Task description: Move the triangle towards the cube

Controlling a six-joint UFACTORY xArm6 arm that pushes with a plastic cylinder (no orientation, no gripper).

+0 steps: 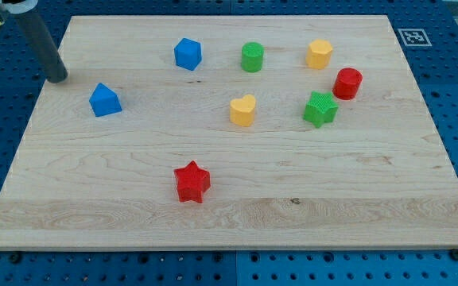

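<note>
Two blue blocks, one push to line up.
My tip point(56, 77) sits upper-left of the blue triangle point(105, 100) on the counter point(293, 214), the blue cube point(188, 54) lying well right; no jaws here.

Bright, even light fell across the table point(237, 206), and the wood grain read crisp from edge to edge. Shadows stayed short and soft, tucked close under the red star point(192, 182) and the blue triangle point(105, 100). No glare showed. The dark rod point(42, 49) looked slightly smeared near the view's top.
</note>
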